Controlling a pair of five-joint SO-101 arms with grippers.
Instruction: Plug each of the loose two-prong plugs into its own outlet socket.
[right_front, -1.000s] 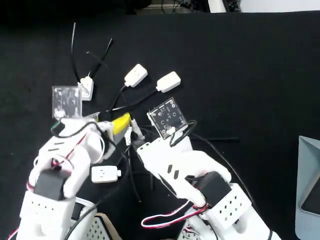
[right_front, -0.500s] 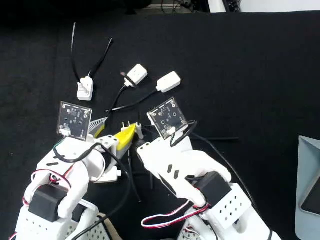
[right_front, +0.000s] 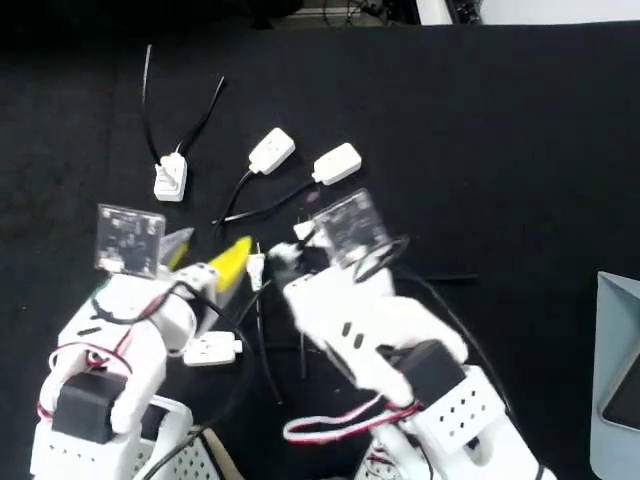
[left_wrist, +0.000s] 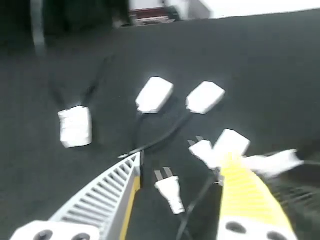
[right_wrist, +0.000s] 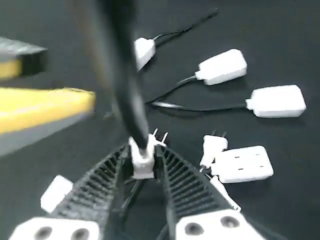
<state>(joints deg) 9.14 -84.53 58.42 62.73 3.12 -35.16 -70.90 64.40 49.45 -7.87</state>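
Right pincer (right_wrist: 142, 151): I am clamping it together on a white two-prong plug (right_wrist: 140, 167), whose prongs are pointing away from me.
Left pincer (left_wrist: 181, 161): I am holding its grey and yellow fingers apart.
Loose plug (left_wrist: 170, 190): it is lying on the black surface (right_front: 500, 150), in the gap between my left fingers.
Second loose plug (right_wrist: 212, 145): it is lying just beside an outlet block (right_wrist: 243, 164), near my right pincer.
Far outlets: a lone outlet (right_front: 167, 182) is lying apart toward my left; a middle outlet (right_front: 271, 150) and an end outlet (right_front: 337, 163) are lying side by side, trailing black leads.
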